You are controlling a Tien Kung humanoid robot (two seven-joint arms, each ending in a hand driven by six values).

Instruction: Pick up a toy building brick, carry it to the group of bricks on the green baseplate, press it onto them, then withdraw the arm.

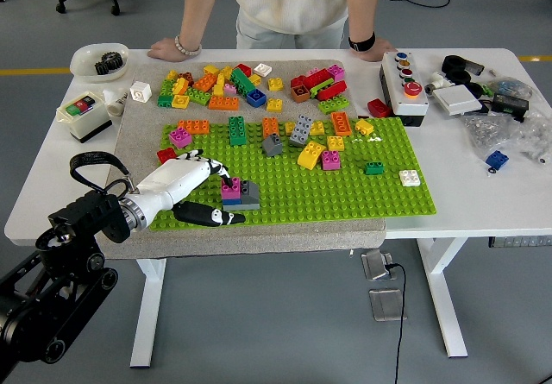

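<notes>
Pink brick at left hand fingertips

The person at the far side is cut off below the chest by the top edge. The left hand hides part of the green baseplate.

No lettering, brand or number can be read anywhere on the table; the control box with its coloured buttons shows no legible marking; the small switch box carries green and red patches, but whatever may be printed on them is too small to tell. The bricks and the green baseplate show no readable print.
</notes>
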